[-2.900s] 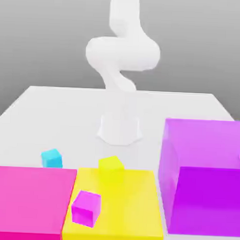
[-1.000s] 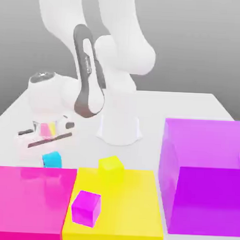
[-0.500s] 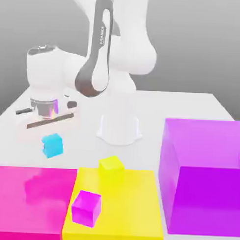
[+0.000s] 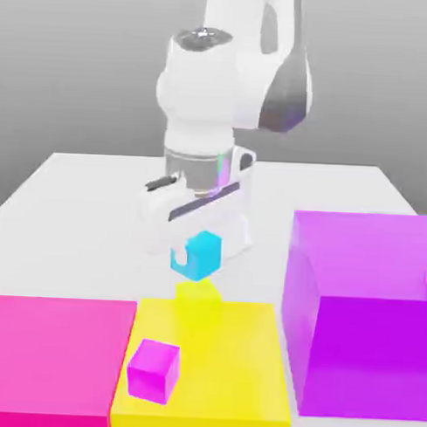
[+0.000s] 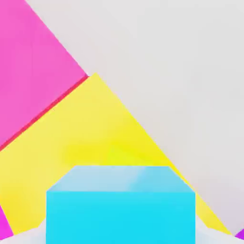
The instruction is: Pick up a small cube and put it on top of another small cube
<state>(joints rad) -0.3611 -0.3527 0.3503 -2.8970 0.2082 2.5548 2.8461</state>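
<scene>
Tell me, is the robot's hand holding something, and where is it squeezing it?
Yes: the gripper holds the small cyan cube by its opposite sides, in the air above the small yellow cube.

I work in a simulated test scene: a plain white table (image 4: 79,180), a flat grey backdrop (image 4: 75,62), and flat-coloured blocks like the big purple block (image 4: 361,311).

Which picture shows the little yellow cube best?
The exterior view: the small yellow cube sits whole just under the held cyan cube. In the hand view it is a faint yellow patch against the big yellow block.
</scene>
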